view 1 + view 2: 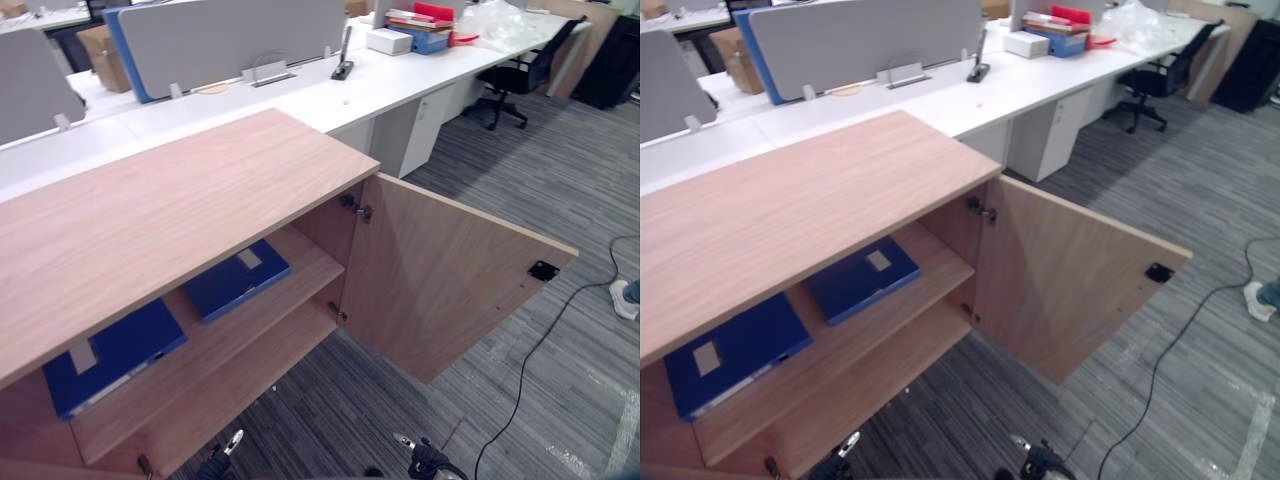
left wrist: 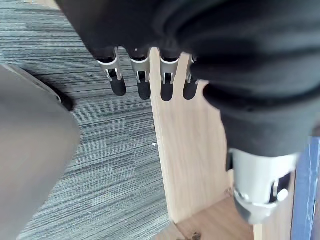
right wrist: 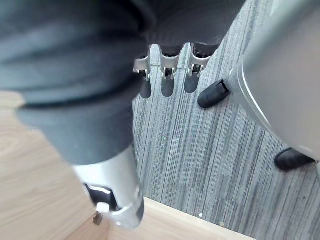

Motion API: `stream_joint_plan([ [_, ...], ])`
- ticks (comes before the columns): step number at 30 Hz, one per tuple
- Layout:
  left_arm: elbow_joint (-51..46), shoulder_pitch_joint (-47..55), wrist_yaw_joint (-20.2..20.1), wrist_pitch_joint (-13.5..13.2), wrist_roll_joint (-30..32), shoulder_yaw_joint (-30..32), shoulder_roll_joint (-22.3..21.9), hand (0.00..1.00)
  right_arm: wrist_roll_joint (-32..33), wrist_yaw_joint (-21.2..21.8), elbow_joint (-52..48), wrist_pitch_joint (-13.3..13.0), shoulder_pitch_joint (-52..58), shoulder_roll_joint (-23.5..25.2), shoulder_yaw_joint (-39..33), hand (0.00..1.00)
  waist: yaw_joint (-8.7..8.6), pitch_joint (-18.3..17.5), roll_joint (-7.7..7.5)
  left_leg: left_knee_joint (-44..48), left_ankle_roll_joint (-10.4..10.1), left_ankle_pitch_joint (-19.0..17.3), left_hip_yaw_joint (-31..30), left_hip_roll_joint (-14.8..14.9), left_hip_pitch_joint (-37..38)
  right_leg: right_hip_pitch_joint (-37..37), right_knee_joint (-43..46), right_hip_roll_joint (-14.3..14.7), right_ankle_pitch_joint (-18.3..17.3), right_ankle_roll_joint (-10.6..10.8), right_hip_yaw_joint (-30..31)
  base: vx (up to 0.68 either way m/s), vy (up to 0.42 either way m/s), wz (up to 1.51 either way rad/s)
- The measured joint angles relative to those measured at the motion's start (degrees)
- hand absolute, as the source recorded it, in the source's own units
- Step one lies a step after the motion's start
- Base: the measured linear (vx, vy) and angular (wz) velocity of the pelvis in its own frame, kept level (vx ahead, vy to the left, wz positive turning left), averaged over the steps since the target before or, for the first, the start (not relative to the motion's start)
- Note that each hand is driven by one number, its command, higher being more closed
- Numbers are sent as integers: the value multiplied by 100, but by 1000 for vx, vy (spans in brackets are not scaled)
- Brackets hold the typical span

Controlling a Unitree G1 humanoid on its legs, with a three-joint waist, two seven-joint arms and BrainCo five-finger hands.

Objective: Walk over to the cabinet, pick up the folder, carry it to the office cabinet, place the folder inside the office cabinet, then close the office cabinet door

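The wooden office cabinet stands before me with its right door swung wide open. Two blue folders lie flat on its upper shelf, one nearer the middle and one further left. The lower shelf is bare. My left hand hangs with straight fingers over the carpet beside a wooden cabinet panel, holding nothing. My right hand also hangs with straight fingers above the carpet, holding nothing. Both hands are well apart from the folders.
Behind the cabinet runs a long white desk with grey partition screens, boxes and stacked papers. A black office chair stands at the back right. A person's shoe shows at the right edge. Grey carpet spreads right of the door.
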Motion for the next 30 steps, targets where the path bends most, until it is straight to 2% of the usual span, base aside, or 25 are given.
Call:
stream_joint_plan([
  [6, 80, 4, -2, -7, 66, -185, 23, 0, -3, 2, 264, 4, -50, -89, -49, 0, -7, -58, 63, -317, 58, 40, 38, -41, 339, 177, -119, -20, 50, -40, -37, 49, 38, -10],
  [9, 68, 0, -7, -16, 127, -245, 11, 0, -16, 3, 242, 14, -61, -103, 22, 0, -2, -43, 83, -382, 87, 57, 267, -29, 395, -79, 185, 5, 56, -28, -48, -31, 43, -43],
  [11, 61, -31, -10, -35, 186, -305, -17, 0, -18, 2, 162, 36, -107, -147, 38, 0, 8, 63, 171, -466, 126, 107, 541, 7, 504, -401, 767, 43, 50, -31, -470, -62, 21, -67],
  [12, 47, -46, -15, -47, 233, -365, -21, 0, -20, 1, 42, 43, -100, -159, 21, 0, 23, 159, 233, -520, 168, 139, 716, 17, 609, -559, 1135, -29, -7, -109, -1022, -119, -4, -65],
  [13, -2, -32, -17, -48, 307, -444, -11, 0, -21, 4, -81, 43, -96, -170, -4, 0, 4, 207, 243, -652, 206, 161, 895, -27, 708, -688, 1660, -296, -314, -374, -1819, -141, -7, -57],
  [14, -64, 0, -20, -48, 307, -484, -9, 0, -23, 5, -135, 48, -75, -196, -28, 0, 6, 216, 233, -691, 219, 169, 971, -70, 773, -758, 2062, -469, -568, -472, -2246, -105, -8, -40],
  [15, -156, 67, -27, -48, 308, -573, -11, 0, -30, 7, -163, 47, -26, -221, -116, 0, -7, 212, 230, -761, 228, 177, 1051, -146, 912, -779, 2724, -791, -888, -501, -2918, -35, -10, -35],
  [16, -218, 102, -44, -51, 306, -611, -5, 0, -85, 10, -125, 50, -34, -222, -274, 0, -25, 233, 192, -811, 218, 183, 1123, -198, 1010, -731, 2963, -947, -1067, -556, -3325, -13, -17, -35],
  [17, -227, 102, -51, -50, 307, -611, 0, 0, -95, 13, -81, 52, -39, -225, -294, 0, -23, 255, 171, -851, 197, 196, 1182, -227, 1063, -708, 2933, -970, -1084, -569, -3463, 19, -32, -53],
  [18, -230, 98, -64, -47, 316, -620, 16, 0, -55, 22, 18, 55, -89, -261, -337, 0, -14, 264, 165, -926, 148, 237, 1253, -280, 1151, -693, 2718, -850, -1102, -579, -3535, 42, -18, -56],
  [19, -220, 98, -88, -36, 337, -631, 17, 0, 42, 36, 81, 54, -133, -291, -421, 0, -22, 281, 209, -964, 166, 293, 1233, -263, 1150, -681, 2582, -727, -1043, -620, -3474, 52, -42, -61],
  [22, -290, 88, -168, -35, 359, -774, 98, 0, 281, 23, 392, 62, -173, -441, -513, 0, -67, 379, 186, -928, 177, 415, 1072, -163, 1021, -682, 2151, -428, -877, -684, -3296, -29, -101, -34],
  [27, -344, 79, -170, -22, 341, -845, 167, 0, 727, -5, 496, 63, -196, -432, -712, 0, -100, 434, 162, -858, 160, 408, 921, -26, 787, -801, 1536, -84, -688, -682, -3182, -92, -44, -31],
  [30, -380, 80, -160, 3, 306, -846, 206, 0, 923, -19, 471, 52, -252, -427, -516, 0, -96, 463, 123, -1051, 65, 342, 971, 94, 769, -811, 1262, 134, -680, -671, -3201, -68, -19, -25],
])
